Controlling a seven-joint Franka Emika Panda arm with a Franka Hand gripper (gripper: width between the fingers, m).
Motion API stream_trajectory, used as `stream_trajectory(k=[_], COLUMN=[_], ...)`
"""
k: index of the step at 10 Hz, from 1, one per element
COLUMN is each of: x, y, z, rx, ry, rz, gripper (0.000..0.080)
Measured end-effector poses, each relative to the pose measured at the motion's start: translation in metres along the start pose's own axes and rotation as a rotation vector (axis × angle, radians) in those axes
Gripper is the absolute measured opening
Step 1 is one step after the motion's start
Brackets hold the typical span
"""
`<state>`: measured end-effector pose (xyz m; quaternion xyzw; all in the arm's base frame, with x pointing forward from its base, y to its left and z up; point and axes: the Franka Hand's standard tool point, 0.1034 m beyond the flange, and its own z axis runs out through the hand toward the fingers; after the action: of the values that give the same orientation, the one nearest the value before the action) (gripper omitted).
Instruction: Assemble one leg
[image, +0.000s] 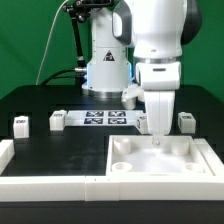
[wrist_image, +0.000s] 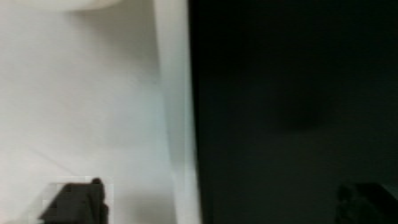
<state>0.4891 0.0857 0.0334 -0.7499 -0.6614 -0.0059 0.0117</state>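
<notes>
- Currently, the gripper (image: 157, 133) is seen low over the back rim of the large white tray-like piece (image: 190, 165). In the wrist view its fingertips (wrist_image: 71, 203) are spread wide with only the tray-like piece's rim between them, so it is judged open and empty.
- No leg is held. The nearest clear leg (image: 185, 121) stands upright on the black table (image: 50, 140), near the tray-like piece's far corner on the exterior view's right.
- Two further legs (image: 57, 120) are set well apart on the exterior view's left, beside the marker board (image: 105, 118). A fourth stands just beside the gripper, partly hidden.
- The step in hand is judged to be the fetching of a leg for a corner socket (image: 122, 146); no socket is seen filled, so little of the task is done.
- The gripper is best raised clear of the rim before any sideways travel, lest the tray-like piece be dragged.
- The jaws are best centred over the chosen leg and closed squarely on two opposite faces, so that it is not tipped or twisted.
- The leg is best kept upright and lowered straight into the socket, since a tilted entry is likely to jam.
</notes>
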Motion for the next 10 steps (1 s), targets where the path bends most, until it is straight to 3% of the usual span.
stream_trajectory(k=[3,6,9,10], x=[0.008,0.006,0.007,0.01], y=[-0.005,-0.006,-0.007,-0.014], z=[-0.025,-0.022,-0.021,-0.02], rx=[-0.019,-0.015,-0.014,-0.007], ry=[-0.011,-0.011,-0.007,-0.008], rz=[0.04,0.069,0.342,0.525], gripper=[0.0649,0.0649,0.0649,0.0649])
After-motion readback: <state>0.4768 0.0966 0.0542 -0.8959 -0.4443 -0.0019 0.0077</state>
